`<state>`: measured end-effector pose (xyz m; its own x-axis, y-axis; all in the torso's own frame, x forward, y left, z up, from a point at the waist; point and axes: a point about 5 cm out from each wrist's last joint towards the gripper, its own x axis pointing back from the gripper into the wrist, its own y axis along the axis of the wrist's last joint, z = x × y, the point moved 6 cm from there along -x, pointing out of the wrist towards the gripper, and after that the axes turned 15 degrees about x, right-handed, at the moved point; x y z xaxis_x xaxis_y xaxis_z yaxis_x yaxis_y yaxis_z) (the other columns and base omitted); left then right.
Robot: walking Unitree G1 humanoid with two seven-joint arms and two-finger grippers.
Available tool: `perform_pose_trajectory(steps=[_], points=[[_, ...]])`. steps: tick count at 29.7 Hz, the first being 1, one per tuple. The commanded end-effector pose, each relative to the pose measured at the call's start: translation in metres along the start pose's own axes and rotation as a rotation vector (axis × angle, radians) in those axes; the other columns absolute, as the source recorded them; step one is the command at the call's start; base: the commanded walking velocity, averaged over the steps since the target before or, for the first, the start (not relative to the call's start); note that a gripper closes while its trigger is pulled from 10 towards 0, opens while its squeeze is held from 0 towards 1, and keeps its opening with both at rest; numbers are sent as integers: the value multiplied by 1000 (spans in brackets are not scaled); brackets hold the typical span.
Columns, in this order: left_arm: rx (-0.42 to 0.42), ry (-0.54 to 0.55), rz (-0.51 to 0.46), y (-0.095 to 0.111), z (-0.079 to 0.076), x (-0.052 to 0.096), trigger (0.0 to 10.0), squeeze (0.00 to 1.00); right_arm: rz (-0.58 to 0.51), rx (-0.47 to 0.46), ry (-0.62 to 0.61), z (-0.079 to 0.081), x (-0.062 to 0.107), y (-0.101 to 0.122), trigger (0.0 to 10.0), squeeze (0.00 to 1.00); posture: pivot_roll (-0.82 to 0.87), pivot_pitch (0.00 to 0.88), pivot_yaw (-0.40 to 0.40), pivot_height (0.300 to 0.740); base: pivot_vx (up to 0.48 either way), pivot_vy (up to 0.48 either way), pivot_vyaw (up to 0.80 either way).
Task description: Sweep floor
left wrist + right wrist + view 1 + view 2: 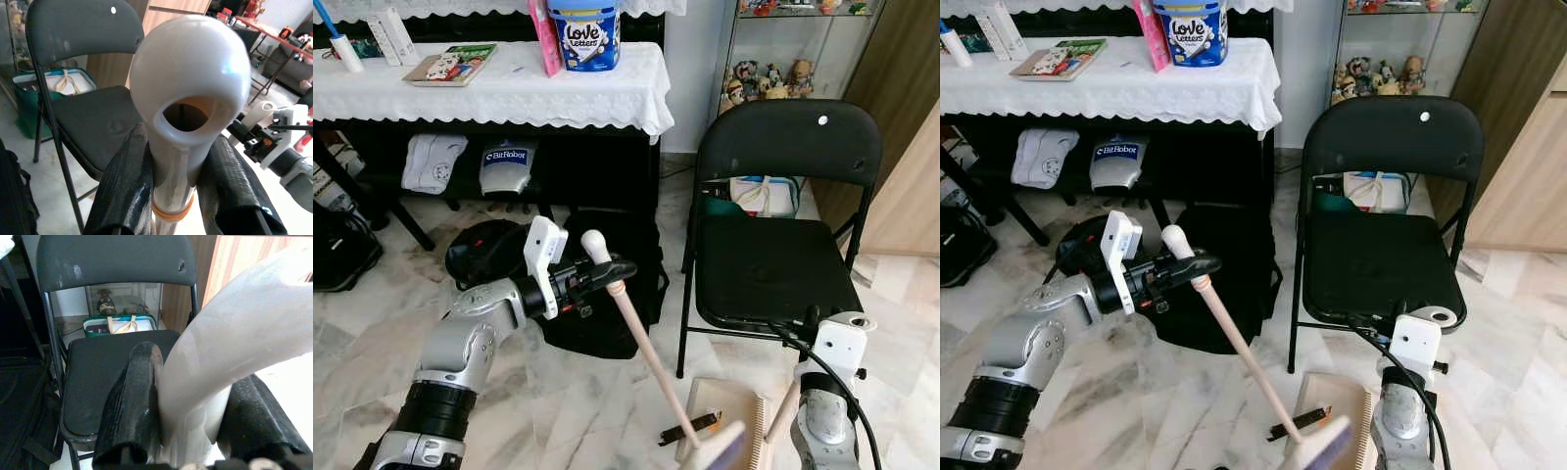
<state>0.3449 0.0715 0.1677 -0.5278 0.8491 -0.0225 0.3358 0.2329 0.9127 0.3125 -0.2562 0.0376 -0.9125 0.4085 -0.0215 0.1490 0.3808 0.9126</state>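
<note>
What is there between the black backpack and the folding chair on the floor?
Only bare marble floor lies between the black backpack and the folding chair, seen in both eye views; the broom handle crosses in front, held by the left gripper.

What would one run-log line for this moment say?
left gripper: shut on broom handle | right gripper: shut on dustpan handle | chair: ahead

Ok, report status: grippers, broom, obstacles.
Left gripper shut on broom handle top. Right gripper shut on dustpan handle. Black folding chair close ahead.
</note>
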Motion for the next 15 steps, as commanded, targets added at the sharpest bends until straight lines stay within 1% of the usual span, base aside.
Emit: perform_pose_trajectory(steps=[1,3,4,7,8,11,15], points=[[-122,78,-25,12,10,0,10000,0,-11,-10,10,4,2,2,10000,0,-25,80,72,740,0,0,0],[-150,140,-47,12,18,-1,10000,0,-11,-10,10,3,3,1,10000,0,-28,80,71,740,0,0,0],[-170,208,-79,14,28,-1,10000,0,-11,-8,8,2,3,1,10000,0,-30,82,72,740,0,0,0],[-227,334,-150,22,43,2,10000,0,-11,-6,8,1,4,0,10000,0,-35,85,69,740,0,0,0],[-225,336,-155,22,43,3,10000,0,-11,-6,8,1,4,0,10000,0,-35,85,69,740,0,0,0],[-322,373,-126,17,47,3,10000,0,-11,-4,8,0,4,0,10000,0,-37,88,67,740,0,0,0],[-380,384,-87,5,51,2,10000,0,-12,-3,10,0,4,0,10000,0,-43,89,66,740,0,0,0]])
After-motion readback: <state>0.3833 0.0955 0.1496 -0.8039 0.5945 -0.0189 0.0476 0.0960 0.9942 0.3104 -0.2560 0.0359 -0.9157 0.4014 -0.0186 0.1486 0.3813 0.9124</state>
